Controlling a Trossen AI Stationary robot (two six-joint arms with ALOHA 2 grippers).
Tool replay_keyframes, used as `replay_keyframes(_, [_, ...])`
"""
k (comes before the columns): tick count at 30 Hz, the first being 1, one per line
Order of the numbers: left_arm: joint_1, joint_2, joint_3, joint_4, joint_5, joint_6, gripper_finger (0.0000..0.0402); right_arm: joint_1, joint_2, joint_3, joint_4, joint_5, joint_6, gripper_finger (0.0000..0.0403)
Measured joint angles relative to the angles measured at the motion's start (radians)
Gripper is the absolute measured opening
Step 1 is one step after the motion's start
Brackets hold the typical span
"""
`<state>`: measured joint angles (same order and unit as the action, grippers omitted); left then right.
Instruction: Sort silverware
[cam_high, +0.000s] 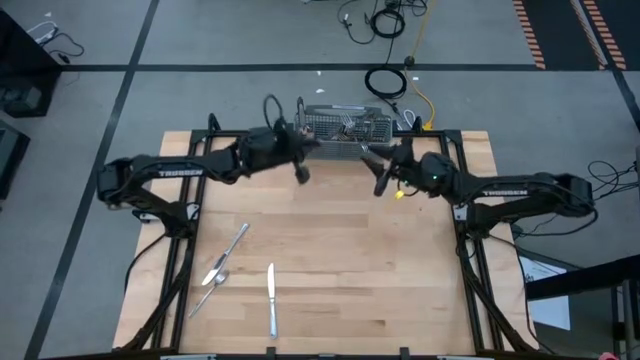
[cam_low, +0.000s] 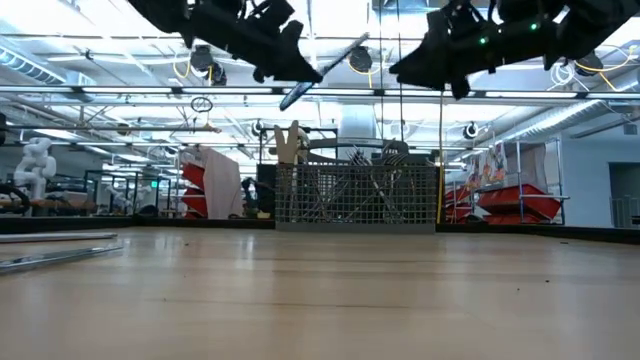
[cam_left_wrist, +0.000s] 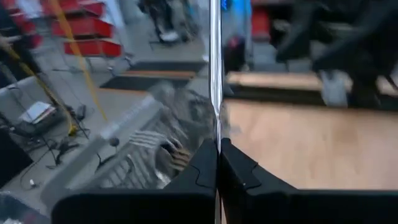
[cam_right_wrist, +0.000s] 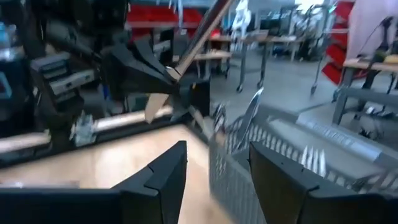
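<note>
Three slim, shiny pieces of silverware (cam_high: 232, 262) are seen near the tabletop's (cam_high: 350, 250) front-left corner. One more piece (cam_left_wrist: 215, 68) is pinched in the left gripper (cam_high: 301, 172); the right gripper (cam_high: 380, 185) is spread — both held above the far edge, before the basket (cam_high: 345, 128), where more stand.

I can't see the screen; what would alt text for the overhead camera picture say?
Two dark robot arms meet over a wire basket of cutlery at the wooden table's far edge; the left gripper is shut on one piece, the right gripper open and empty. A knife and two more pieces lie near the front left.
</note>
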<state>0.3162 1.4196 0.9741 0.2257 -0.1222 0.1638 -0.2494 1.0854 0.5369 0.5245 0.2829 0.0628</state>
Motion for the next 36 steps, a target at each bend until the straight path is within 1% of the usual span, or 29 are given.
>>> replay_keyframes(2, [0.021,0.003,-0.003,0.074,0.003,-0.026,0.0005,-0.020,0.001,0.000,0.054,-0.012,0.001,0.0162])
replay_keyframes(4, [0.030,0.018,-0.002,0.156,0.021,-0.028,0.0005,-0.040,0.008,-0.002,0.154,-0.067,0.003,0.0165])
replay_keyframes(7, [0.042,0.024,-0.003,0.192,0.067,-0.029,0.0005,-0.073,0.013,0.000,0.302,-0.116,0.024,0.0171])
replay_keyframes(10, [0.045,0.039,-0.003,0.254,0.102,-0.054,0.0004,-0.120,0.027,0.005,0.365,-0.178,0.038,0.0178])
replay_keyframes(13, [0.044,0.058,-0.003,0.301,0.145,-0.080,0.0004,-0.164,0.059,0.054,0.365,-0.289,0.071,0.0185])
replay_keyframes(17, [0.038,0.083,-0.003,0.320,0.158,-0.107,0.0004,-0.193,0.119,0.151,0.299,-0.450,0.083,0.0193])
replay_keyframes(21, [0.030,0.084,-0.003,0.366,0.191,-0.108,0.0004,-0.203,0.164,0.232,0.264,-0.543,0.083,0.0197])
replay_keyframes(24, [0.022,0.084,-0.003,0.393,0.207,-0.115,0.0004,-0.209,0.188,0.260,0.242,-0.571,0.074,0.0197])
replay_keyframes(28, [0.018,0.084,-0.003,0.409,0.239,-0.132,0.0004,-0.217,0.208,0.277,0.260,-0.603,0.074,0.0197])
replay_keyframes(36, [0.008,0.099,-0.003,0.424,0.253,-0.133,0.0004,-0.223,0.227,0.328,0.255,-0.633,0.043,0.0197])
